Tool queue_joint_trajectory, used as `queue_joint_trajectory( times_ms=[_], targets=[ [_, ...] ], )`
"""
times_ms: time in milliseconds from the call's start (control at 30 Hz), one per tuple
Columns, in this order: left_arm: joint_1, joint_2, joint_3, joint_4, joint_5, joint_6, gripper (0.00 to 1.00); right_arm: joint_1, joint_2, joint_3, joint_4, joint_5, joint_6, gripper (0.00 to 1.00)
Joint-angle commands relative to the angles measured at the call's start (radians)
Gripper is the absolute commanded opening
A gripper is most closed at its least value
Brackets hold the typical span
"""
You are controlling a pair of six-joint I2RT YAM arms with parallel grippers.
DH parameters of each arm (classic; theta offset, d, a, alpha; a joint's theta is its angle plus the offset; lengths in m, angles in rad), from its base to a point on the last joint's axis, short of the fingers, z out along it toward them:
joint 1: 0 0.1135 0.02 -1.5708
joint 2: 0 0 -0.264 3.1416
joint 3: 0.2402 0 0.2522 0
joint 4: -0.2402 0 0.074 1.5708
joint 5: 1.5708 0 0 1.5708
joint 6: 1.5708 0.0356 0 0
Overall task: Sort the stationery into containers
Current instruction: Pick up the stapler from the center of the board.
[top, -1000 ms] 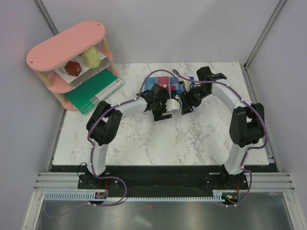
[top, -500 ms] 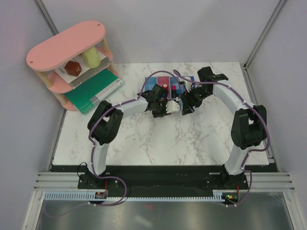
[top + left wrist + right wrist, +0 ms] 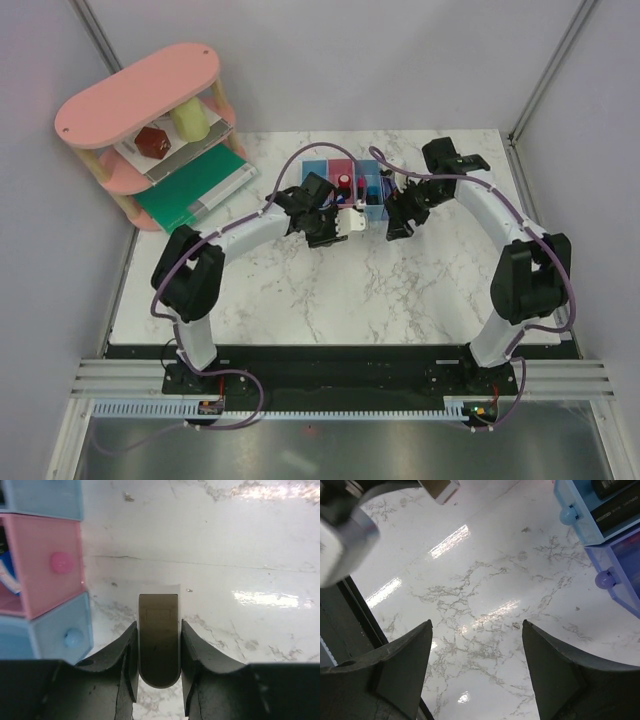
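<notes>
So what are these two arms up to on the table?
They are sorting small stationery into a row of little plastic bins at the back of the marble table. The left gripper holds a beige-grey stapler-like block between its fingers, just in front of the bins. The right gripper hangs open and empty above bare table beside them. Some bins already hold items, such as dark pieces in a light blue bin.
</notes>
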State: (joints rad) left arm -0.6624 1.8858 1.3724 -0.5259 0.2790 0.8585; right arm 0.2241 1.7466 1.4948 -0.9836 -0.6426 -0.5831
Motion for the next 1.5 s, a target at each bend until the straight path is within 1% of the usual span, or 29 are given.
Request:
queue_joint_trajectory(
  times_ms=[0,100,133,200,233,267,300,333,367,433,467,533,567,600,667,700,733,767,833,900,1033,1100,1133,1233,1300,1333,1467],
  targets=[
    [0.000,-0.212,-0.019,-0.013,0.035,-0.104,0.02,-0.003,-0.111,-0.031,-0.041,-0.022,-0.095,0.80],
    [0.000,-0.298,-0.027,-0.011,0.034,-0.168,0.02,-0.003,-0.162,-0.053,-0.067,-0.026,-0.148,0.79],
    [0.000,-0.353,-0.024,-0.014,0.040,-0.206,0.02,-0.003,-0.179,-0.057,-0.070,-0.034,-0.159,0.79],
    [0.000,-0.392,0.014,-0.013,0.028,-0.257,0.02,-0.005,-0.231,-0.071,-0.067,-0.071,-0.175,0.79],
    [0.000,-0.419,0.031,-0.010,0.019,-0.327,0.02,-0.005,-0.248,-0.071,-0.064,-0.090,-0.175,0.79],
    [0.000,-0.433,0.046,-0.003,0.012,-0.364,0.02,-0.005,-0.277,-0.070,-0.058,-0.147,-0.173,0.79],
    [0.000,-0.448,0.075,0.000,0.023,-0.433,0.02,-0.003,-0.288,-0.067,-0.050,-0.178,-0.169,0.79],
    [0.000,-0.483,0.086,0.004,0.047,-0.447,0.02,-0.005,-0.297,-0.061,-0.044,-0.207,-0.150,0.78],
    [-0.002,-0.504,0.091,0.015,0.078,-0.463,0.02,-0.003,-0.314,-0.047,-0.029,-0.269,-0.140,0.78],
    [-0.002,-0.551,0.077,0.074,0.172,-0.507,0.02,-0.005,-0.326,-0.013,-0.015,-0.337,-0.123,0.77],
    [-0.002,-0.595,0.056,0.101,0.246,-0.512,0.02,-0.005,-0.329,-0.002,-0.009,-0.398,-0.116,0.77],
    [-0.002,-0.640,0.030,0.174,0.311,-0.513,0.02,-0.005,-0.332,0.027,0.031,-0.465,-0.075,0.77],
    [-0.002,-0.668,0.010,0.191,0.369,-0.509,0.02,-0.003,-0.332,0.034,0.049,-0.492,-0.054,0.77],
    [-0.002,-0.677,0.004,0.208,0.393,-0.506,0.02,-0.005,-0.334,0.041,0.068,-0.562,-0.040,0.77],
    [-0.002,-0.694,-0.010,0.265,0.436,-0.525,0.02,-0.003,-0.332,0.056,0.135,-0.633,0.024,0.77],
    [-0.002,-0.697,-0.015,0.289,0.445,-0.545,0.02,-0.005,-0.331,0.061,0.169,-0.702,0.055,0.77],
    [-0.002,-0.695,-0.016,0.303,0.457,-0.559,0.02,-0.003,-0.326,0.065,0.250,-0.738,0.137,0.77],
    [-0.002,-0.691,-0.010,0.319,0.492,-0.591,0.02,-0.003,-0.322,0.074,0.279,-0.762,0.169,0.77],
    [-0.005,-0.685,-0.001,0.326,0.537,-0.619,0.02,-0.003,-0.300,0.143,0.301,-0.821,0.199,0.77],
    [-0.011,-0.677,-0.004,0.357,0.545,-0.654,0.02,-0.003,-0.276,0.229,0.300,-0.857,0.209,0.76],
    [-0.016,-0.660,-0.028,0.429,0.580,-0.691,0.02,0.006,-0.256,0.343,0.299,-0.856,0.209,0.73],
    [-0.016,-0.642,-0.033,0.472,0.597,-0.696,0.02,0.014,-0.240,0.390,0.298,-0.841,0.209,0.72],
    [-0.016,-0.636,-0.036,0.490,0.601,-0.699,0.02,0.018,-0.234,0.401,0.298,-0.804,0.210,0.72],
    [-0.016,-0.610,-0.027,0.578,0.603,-0.720,0.02,0.047,-0.229,0.392,0.296,-0.718,0.203,0.70],
    [-0.016,-0.594,-0.012,0.619,0.600,-0.731,0.02,0.063,-0.234,0.369,0.301,-0.691,0.201,0.69],
    [-0.016,-0.588,-0.006,0.626,0.600,-0.739,0.02,0.066,-0.237,0.360,0.304,-0.662,0.200,0.68],
    [-0.016,-0.579,0.020,0.632,0.600,-0.745,0.02,0.072,-0.254,0.346,0.307,-0.628,0.198,0.68]
  ],
)
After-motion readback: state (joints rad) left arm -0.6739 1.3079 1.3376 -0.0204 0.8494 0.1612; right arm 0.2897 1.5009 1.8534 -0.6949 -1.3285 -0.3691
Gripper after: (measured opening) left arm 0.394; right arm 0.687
